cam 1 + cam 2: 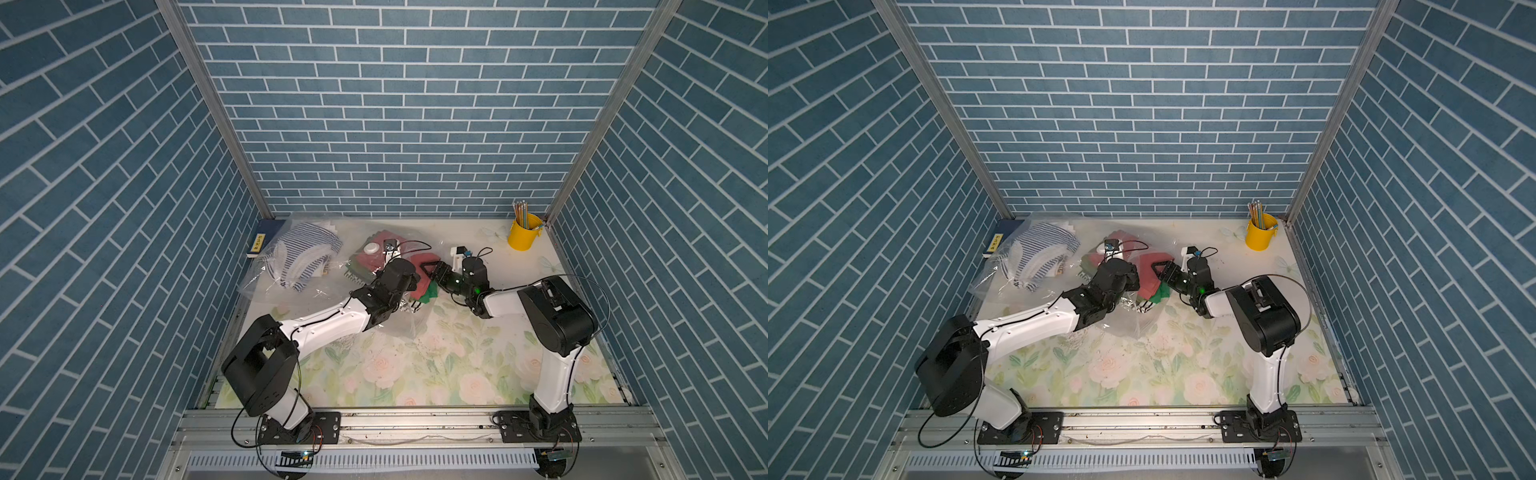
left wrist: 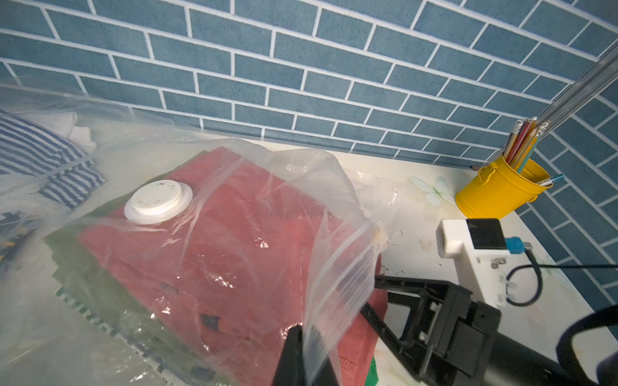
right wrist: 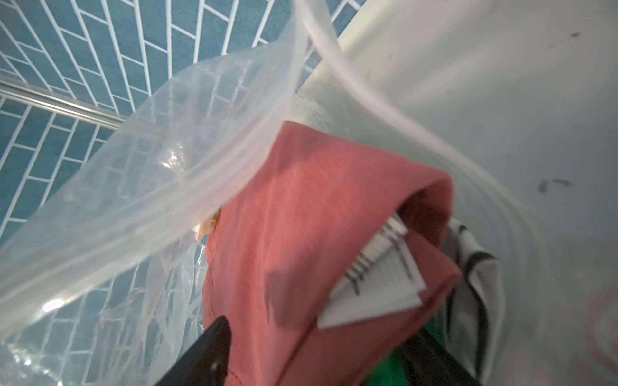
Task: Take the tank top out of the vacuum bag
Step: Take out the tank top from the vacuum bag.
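- The bag (image 2: 261, 187), clear plastic with a white valve (image 2: 159, 202), lies toward the back of the table (image 1: 415, 365), from the left side to the grippers.
- The left gripper (image 2: 307, 337) is closed tight on the bag's zip edge. It holds that edge up, so the mouth stands open.
- The tank top (image 2: 214, 254), taken to be the red cloth, is mostly inside the bag. One folded end, with a paper label (image 3: 378, 284) tucked in the fold, pokes out of the mouth above a green cloth (image 2: 373, 371).
- The right gripper (image 2: 373, 295) is at the mouth with its jaws spread wide. The red end sits between them, not pinched.
- Judged done: the bag is unsealed, its mouth is lifted, and the right arm is in place.
- Judged left: close on the red cloth, then draw it fully clear of the bag.
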`<state>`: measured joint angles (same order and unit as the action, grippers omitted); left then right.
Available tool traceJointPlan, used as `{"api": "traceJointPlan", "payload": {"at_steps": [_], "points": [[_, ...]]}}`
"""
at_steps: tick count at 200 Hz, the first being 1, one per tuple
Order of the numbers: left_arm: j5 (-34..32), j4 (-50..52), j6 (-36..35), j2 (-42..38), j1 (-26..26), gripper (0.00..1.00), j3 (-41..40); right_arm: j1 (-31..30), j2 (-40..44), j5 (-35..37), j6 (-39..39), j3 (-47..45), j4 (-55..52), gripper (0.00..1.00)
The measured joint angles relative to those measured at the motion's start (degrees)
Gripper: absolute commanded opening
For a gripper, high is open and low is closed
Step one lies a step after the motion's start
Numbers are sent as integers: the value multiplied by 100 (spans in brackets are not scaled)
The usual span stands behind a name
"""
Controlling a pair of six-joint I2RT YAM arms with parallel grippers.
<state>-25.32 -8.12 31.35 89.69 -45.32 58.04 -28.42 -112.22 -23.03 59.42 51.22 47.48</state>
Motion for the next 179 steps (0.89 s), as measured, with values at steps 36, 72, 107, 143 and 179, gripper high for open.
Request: {"api": "traceJointPlan", "payload": {"at_steps": [36, 72, 107, 143, 179], "points": [[11, -9, -2, 0, 13, 0, -39, 0, -17, -278, 72, 223, 44, 64], [13, -37, -2, 0, 33, 0, -59, -15, 267, -409, 81, 227, -17, 63], [15, -42, -2, 0, 39, 0, -63, -72, 439, -487, 87, 278, -37, 63], [15, -44, -2, 0, 46, 0, -68, -131, 645, -411, 216, 111, -140, 65], [15, -42, -2, 0, 50, 0, -68, -210, 815, -323, 341, -157, -157, 63]]}}
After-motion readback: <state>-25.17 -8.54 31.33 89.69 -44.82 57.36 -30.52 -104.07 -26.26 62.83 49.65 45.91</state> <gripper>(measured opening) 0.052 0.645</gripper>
